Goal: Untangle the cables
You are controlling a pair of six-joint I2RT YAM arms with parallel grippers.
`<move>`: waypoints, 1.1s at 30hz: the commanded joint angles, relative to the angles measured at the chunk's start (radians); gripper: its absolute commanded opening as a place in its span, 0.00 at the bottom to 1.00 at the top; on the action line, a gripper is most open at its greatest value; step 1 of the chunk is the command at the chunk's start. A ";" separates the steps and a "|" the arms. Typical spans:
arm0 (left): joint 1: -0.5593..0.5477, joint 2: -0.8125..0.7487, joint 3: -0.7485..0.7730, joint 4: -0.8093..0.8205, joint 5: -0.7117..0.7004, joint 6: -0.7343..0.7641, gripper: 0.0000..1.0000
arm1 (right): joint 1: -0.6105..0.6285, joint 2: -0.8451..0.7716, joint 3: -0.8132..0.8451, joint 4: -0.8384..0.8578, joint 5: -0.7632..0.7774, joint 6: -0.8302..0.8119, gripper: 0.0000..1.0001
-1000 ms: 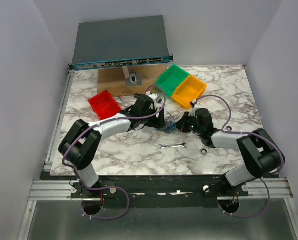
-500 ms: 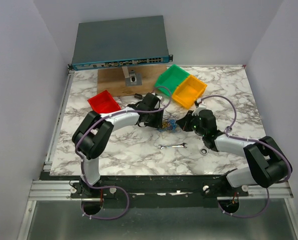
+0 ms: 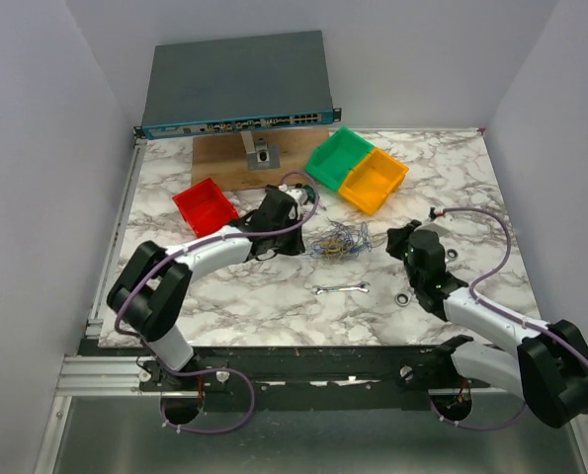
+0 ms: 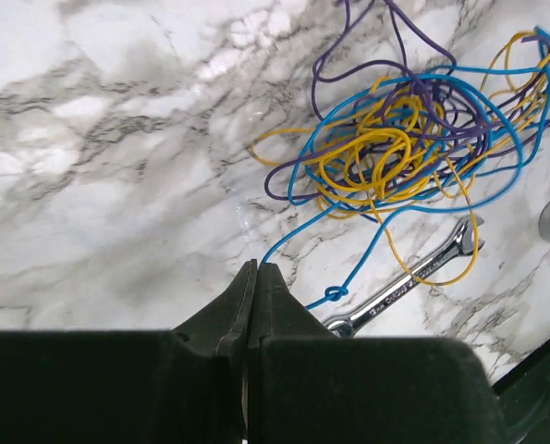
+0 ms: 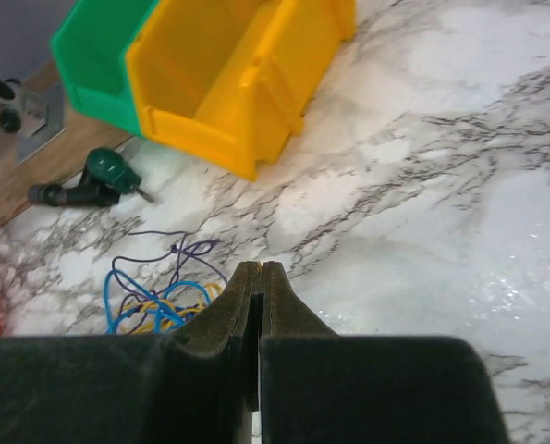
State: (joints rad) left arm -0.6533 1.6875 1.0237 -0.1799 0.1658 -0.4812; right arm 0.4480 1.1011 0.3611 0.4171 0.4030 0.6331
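Jaws of left gripper (image 4: 256,266) closed, pinching one blue strand of the cables (image 3: 338,240). Bundle lies loose on the marble table (image 3: 224,296) between both arms, just beyond a wrench (image 3: 340,288). Right gripper (image 5: 259,266): jaws closed, pinching a yellow strand.

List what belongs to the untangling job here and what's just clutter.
Job:
- cables
- left gripper, shut, with a blue strand running to its tips
- right gripper, shut, with a yellow strand in its tips

Lying about:
- wrench
- red bin
- green bin
- yellow bin
- network switch
- wooden board
- green-handled tool
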 commanded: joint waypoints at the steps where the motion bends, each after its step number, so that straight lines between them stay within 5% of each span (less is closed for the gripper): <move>1: 0.034 -0.146 -0.113 0.133 -0.126 -0.054 0.00 | 0.001 -0.030 -0.020 -0.062 0.205 0.059 0.01; 8: 0.047 -0.325 -0.262 0.249 -0.228 -0.077 0.00 | 0.001 -0.040 -0.008 -0.120 0.285 0.103 0.01; 13: 0.047 -0.413 -0.341 0.349 -0.213 -0.076 0.00 | 0.001 -0.084 -0.015 -0.268 0.489 0.279 0.01; 16: 0.047 -0.439 -0.368 0.390 -0.177 -0.071 0.00 | 0.001 -0.107 -0.043 -0.117 0.304 0.116 0.01; 22: 0.047 -0.470 -0.468 0.698 0.176 -0.045 0.00 | 0.001 -0.019 -0.054 0.101 -0.066 -0.083 0.04; 24: 0.046 -0.447 -0.471 0.766 0.271 -0.050 0.00 | 0.001 0.022 -0.021 0.088 -0.187 -0.131 0.14; 28: 0.046 -0.390 -0.462 0.856 0.371 -0.092 0.00 | 0.001 0.078 -0.029 0.197 -0.410 -0.170 0.59; 33: 0.046 -0.367 -0.463 0.949 0.482 -0.131 0.00 | 0.002 0.134 0.003 0.209 -0.535 -0.164 0.72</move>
State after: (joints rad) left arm -0.6086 1.3102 0.5571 0.6224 0.4915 -0.5777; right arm 0.4500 1.2057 0.3256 0.5571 0.0448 0.4988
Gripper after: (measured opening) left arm 0.008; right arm 0.707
